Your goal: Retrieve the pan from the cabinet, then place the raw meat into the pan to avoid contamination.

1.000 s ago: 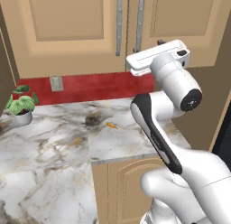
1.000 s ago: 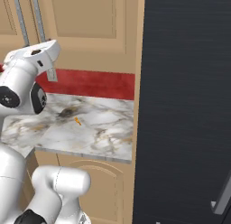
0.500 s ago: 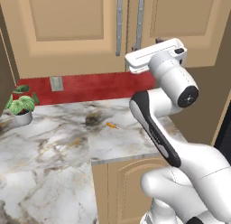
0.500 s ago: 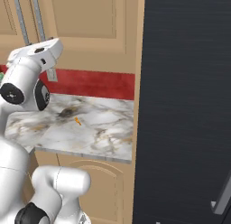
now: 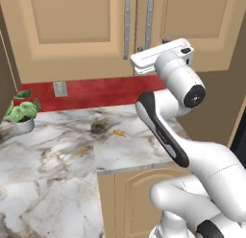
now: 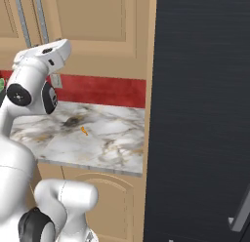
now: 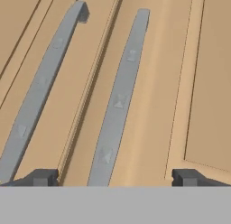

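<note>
Tan wood takes up most of the wall ahead: the cabinet [image 5: 86, 35] hangs above the counter with both panelled doors closed, and its two long silver bar handles [image 5: 128, 23] run side by side down the meeting edges. To the right in the right base view stands a tall black appliance front [image 6: 200, 114]. Below the cabinet a red backsplash [image 5: 96, 90] runs along the wall over the marbled counter [image 5: 57, 150], which carries a small orange scrap [image 5: 118, 133], a dark smudge, and a potted plant [image 5: 21, 112] at the far left near a wall socket [image 5: 59, 88].

The white arm [image 5: 168, 131] rises from the base, folds at a dark elbow and reaches up, so the hand lies level with the lower ends of the handles, pointing at the doors. In the hand view the gripper [image 7: 115, 177] has its dark fingertips [image 7: 43, 177] spread as wide as they go, holding nothing; the right-hand bar handle [image 7: 118, 101] runs up between them and the left-hand handle [image 7: 38, 92] lies near the left tip. Whether a tip touches the door cannot be told.

Compared with a second ago, the hand sits slightly higher and closer to the handles; the jaws are spread just as wide as then. The pan is behind the shut doors, out of sight.
</note>
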